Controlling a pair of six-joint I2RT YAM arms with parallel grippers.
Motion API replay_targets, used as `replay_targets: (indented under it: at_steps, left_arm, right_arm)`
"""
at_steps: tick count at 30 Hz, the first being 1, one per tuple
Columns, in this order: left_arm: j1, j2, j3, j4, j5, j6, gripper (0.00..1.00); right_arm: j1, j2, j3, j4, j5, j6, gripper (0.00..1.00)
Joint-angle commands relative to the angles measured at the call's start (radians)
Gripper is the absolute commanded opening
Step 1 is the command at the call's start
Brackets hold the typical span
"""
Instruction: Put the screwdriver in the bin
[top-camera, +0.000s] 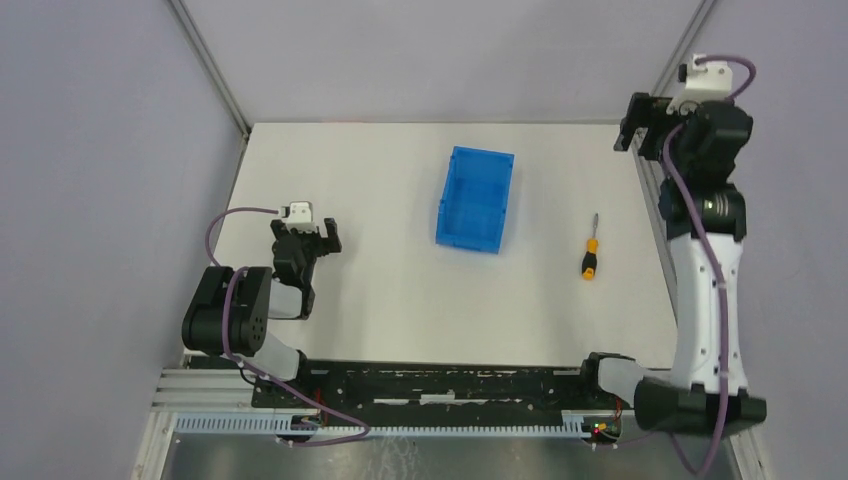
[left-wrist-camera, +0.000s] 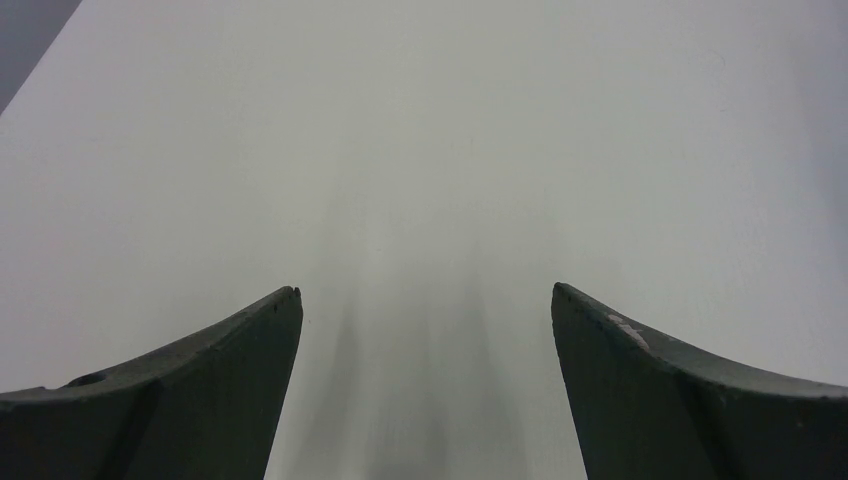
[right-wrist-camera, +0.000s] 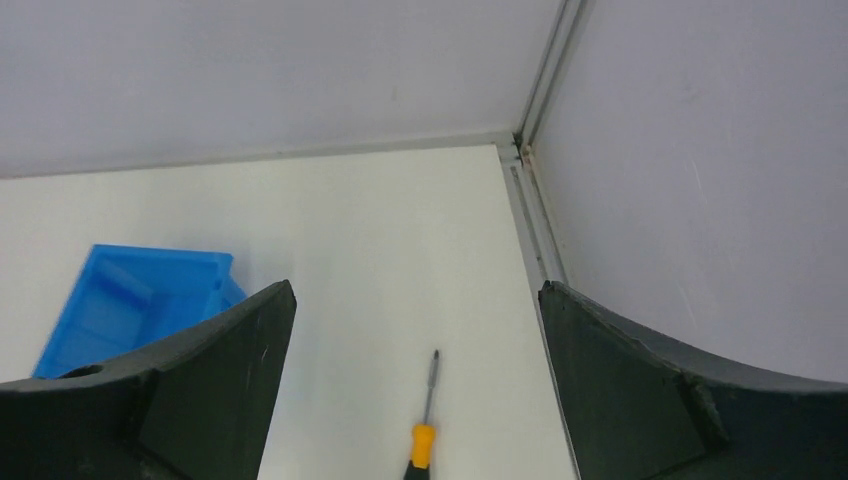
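The screwdriver (top-camera: 591, 258), orange and black in the handle with a thin dark shaft, lies flat on the white table right of the blue bin (top-camera: 476, 198), tip pointing away from the arms. My right gripper (top-camera: 630, 128) hangs open high over the table's far right corner. In the right wrist view the screwdriver (right-wrist-camera: 425, 420) lies far below, framed between the fingers, with nothing held in the right gripper (right-wrist-camera: 415, 285), and the bin (right-wrist-camera: 140, 300) shows at the left. My left gripper (top-camera: 318, 236) rests low at the table's left, open and empty (left-wrist-camera: 425, 290).
The table (top-camera: 380, 300) is fenced by grey walls with metal frame rails, one running along the right edge (right-wrist-camera: 530, 230) close to the screwdriver. The bin stands upright and holds nothing.
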Motion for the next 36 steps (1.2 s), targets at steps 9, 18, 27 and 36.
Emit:
replay_targets:
  at_steps: [9,18,27,36]
  left_arm:
    - [0.005,-0.015,0.003,0.027,0.006,-0.021,1.00]
    - [0.005,-0.016,0.003,0.026,0.006,-0.021,1.00]
    - [0.005,-0.013,0.003,0.026,0.007,-0.021,1.00]
    - [0.005,-0.013,0.003,0.026,0.007,-0.021,1.00]
  right_arm:
    - [-0.001,0.512,-0.173,-0.169,0.095,-0.018,0.95]
    - [-0.001,0.676,-0.353,0.020,0.067,0.027,0.56]
    - [-0.001,0.645,-0.090,-0.286,0.064,-0.017,0.00]
    - [0.000,0.691,0.426,-0.656,0.095,0.016,0.00]
